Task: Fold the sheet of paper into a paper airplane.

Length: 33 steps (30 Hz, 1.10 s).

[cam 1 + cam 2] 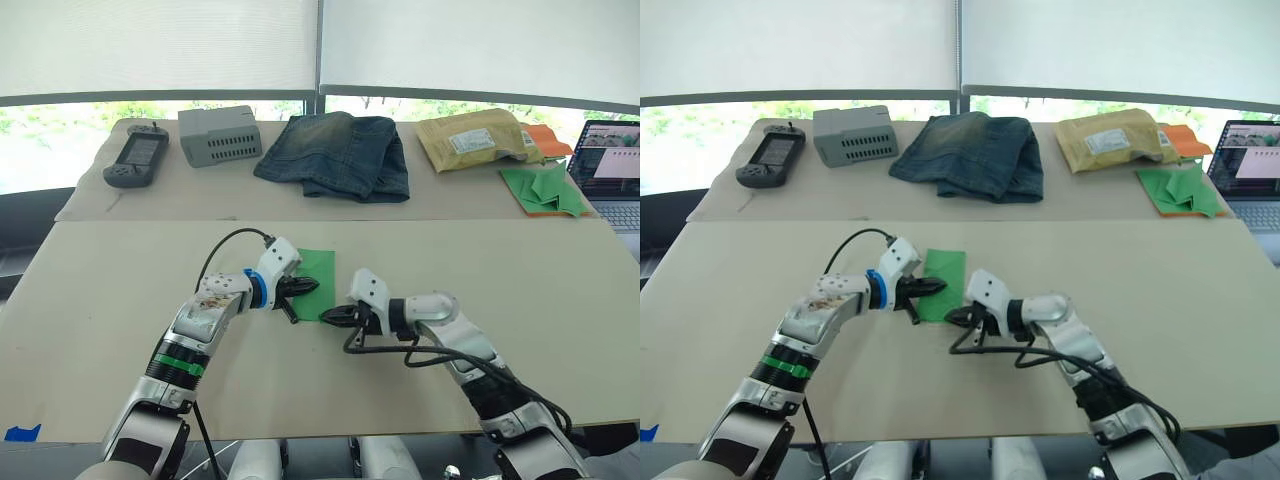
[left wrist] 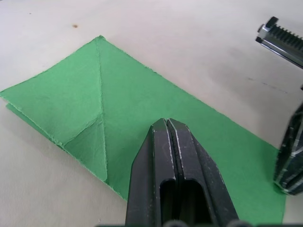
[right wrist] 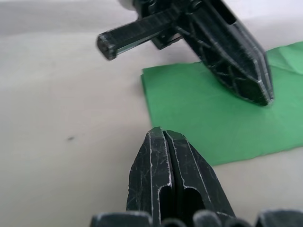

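Observation:
The sheet of paper is bright green and lies flat mid-table, folded into a narrow strip. In the left wrist view the sheet of paper shows triangular corner flaps at its far end. My left gripper is shut, and its tip rests over the strip's near half from the left. My right gripper is also shut. Its tip sits on the table just off the strip's near corner, close to the left gripper's fingers.
On the back table lie a handheld controller, a grey box, folded jeans, a yellow mailer and a heap of green paper pieces. A laptop stands at the far right. Blue tape marks the near left edge.

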Motion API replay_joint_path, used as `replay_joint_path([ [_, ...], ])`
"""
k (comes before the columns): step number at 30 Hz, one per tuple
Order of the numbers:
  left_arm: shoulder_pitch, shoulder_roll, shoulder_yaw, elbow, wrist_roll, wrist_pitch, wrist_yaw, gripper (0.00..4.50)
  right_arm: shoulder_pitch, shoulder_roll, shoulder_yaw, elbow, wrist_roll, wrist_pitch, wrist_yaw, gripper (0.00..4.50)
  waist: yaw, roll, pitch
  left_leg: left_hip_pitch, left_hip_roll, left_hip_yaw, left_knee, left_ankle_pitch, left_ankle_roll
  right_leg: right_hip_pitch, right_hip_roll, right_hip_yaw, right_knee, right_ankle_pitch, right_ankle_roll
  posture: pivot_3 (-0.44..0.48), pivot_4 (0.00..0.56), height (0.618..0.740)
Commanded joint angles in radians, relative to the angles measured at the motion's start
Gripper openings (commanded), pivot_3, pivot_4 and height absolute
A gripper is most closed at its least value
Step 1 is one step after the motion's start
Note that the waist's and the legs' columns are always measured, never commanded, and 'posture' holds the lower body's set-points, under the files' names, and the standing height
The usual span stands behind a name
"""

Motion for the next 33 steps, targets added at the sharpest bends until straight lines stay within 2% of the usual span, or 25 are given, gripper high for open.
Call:
replay_joint_path([
  [1, 0.007, 0.002, -0.003, 0.002, 0.009, 0.009, 0.001, 0.00, 0.027, -0.021, 0.012, 0.005, 0.011, 0.062, 0.007, 0.02, 0.000, 0.000, 0.000, 0.000, 0.000, 0.000, 0.000, 0.000, 0.000, 0.000, 0.000, 0.000, 0.000, 0.000, 0.000, 0.000, 0.150, 0.728],
  [8, 0.020, 0.010, 0.030, -0.036, -0.028, 0.036, -0.009, 0.00, 0.017, -0.040, -0.052, -0.108, 0.116, 0.145, 0.013, 0.02, 0.000, 0.000, 0.000, -0.001, 0.000, -0.001, 0.000, 0.000, 0.000, -0.001, 0.000, 0.000, 0.000, 0.000, 0.000, 0.000, 0.150, 0.728],
  [11, 0.020, 0.023, 0.092, -0.088, -0.083, 0.082, -0.014, 0.00, -0.014, -0.059, -0.109, -0.192, 0.187, 0.216, 0.006, 0.02, -0.002, 0.000, 0.001, -0.003, 0.001, -0.001, 0.000, 0.000, 0.000, -0.003, 0.000, 0.000, 0.000, 0.000, 0.000, 0.000, 0.150, 0.728],
  [15, 0.019, 0.043, 0.161, -0.145, -0.143, 0.144, -0.004, 0.00, -0.062, -0.088, -0.128, -0.215, 0.202, 0.257, -0.011, 0.02, -0.001, 0.000, 0.001, -0.005, 0.002, -0.001, 0.000, 0.000, 0.000, -0.005, 0.000, 0.000, 0.000, 0.000, 0.000, 0.000, 0.150, 0.728],
  [18, 0.020, 0.054, 0.186, -0.170, -0.165, 0.173, 0.008, 0.00, -0.093, -0.083, -0.132, -0.195, 0.195, 0.259, -0.037, 0.02, 0.000, 0.000, 0.001, -0.005, 0.002, -0.001, 0.000, 0.000, 0.000, -0.005, 0.000, 0.000, 0.000, 0.000, -0.001, 0.000, 0.150, 0.728],
  [25, 0.035, 0.093, 0.217, -0.184, -0.171, 0.195, 0.038, 0.00, -0.144, -0.012, -0.065, 0.020, 0.070, 0.124, -0.139, 0.02, -0.001, -0.001, 0.001, -0.005, 0.001, 0.001, 0.000, 0.000, 0.000, -0.005, -0.001, 0.000, -0.001, 0.002, -0.004, 0.000, 0.150, 0.728],
  [33, 0.049, 0.091, 0.172, -0.183, -0.155, 0.181, 0.039, 0.00, -0.184, -0.015, -0.084, 0.030, 0.060, 0.098, -0.150, 0.02, -0.001, -0.001, 0.001, -0.006, 0.001, -0.001, 0.000, 0.000, 0.000, -0.006, -0.002, 0.000, -0.001, 0.003, -0.004, 0.000, 0.150, 0.728],
])
